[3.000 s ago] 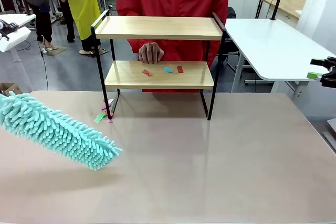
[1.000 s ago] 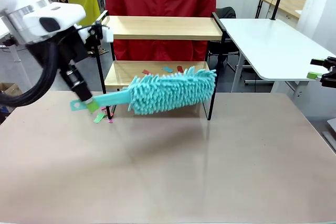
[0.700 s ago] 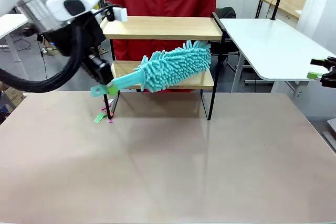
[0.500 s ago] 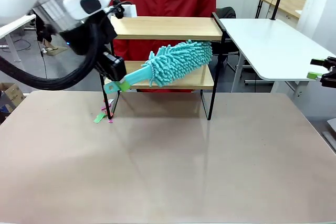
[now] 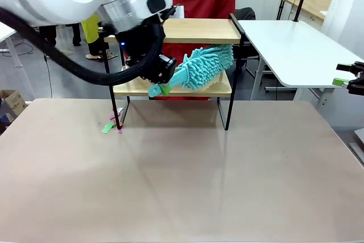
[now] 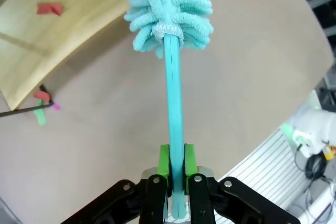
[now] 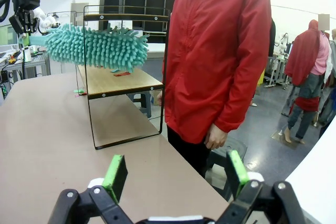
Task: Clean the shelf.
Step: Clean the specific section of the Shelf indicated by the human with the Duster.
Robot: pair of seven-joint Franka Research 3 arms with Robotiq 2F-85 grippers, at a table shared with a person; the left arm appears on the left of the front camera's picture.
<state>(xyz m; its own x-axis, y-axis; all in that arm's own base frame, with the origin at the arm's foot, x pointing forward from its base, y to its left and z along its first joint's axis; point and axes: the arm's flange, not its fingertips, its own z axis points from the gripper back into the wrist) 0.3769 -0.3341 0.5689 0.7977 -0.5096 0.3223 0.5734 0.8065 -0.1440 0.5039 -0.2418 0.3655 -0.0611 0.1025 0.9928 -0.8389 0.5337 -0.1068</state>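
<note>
The shelf (image 5: 193, 30) stands at the table's far side, two wooden boards in a black frame. My left gripper (image 5: 164, 88) is shut on the teal handle (image 6: 173, 124) of a fluffy teal duster (image 5: 207, 66). The duster's head lies between the two boards, over the right part of the lower board (image 5: 133, 87). A red scrap (image 6: 50, 9) lies on that board, also seen as the red scrap (image 7: 122, 74) under the duster (image 7: 94, 45). My right gripper (image 7: 176, 174) stands open and empty at the far right, right gripper (image 5: 350, 81).
A person in a red jacket (image 7: 220, 56) stands behind the shelf. Small green and pink scraps (image 5: 111, 125) lie on the beige table by the shelf's front left leg. A white side table (image 5: 296, 44) stands at the right.
My left arm has swung the duster from the table's left up and rightward, pushing its head between the boards over the lower board. The person's hand has left the lower board. The right gripper stayed still.
</note>
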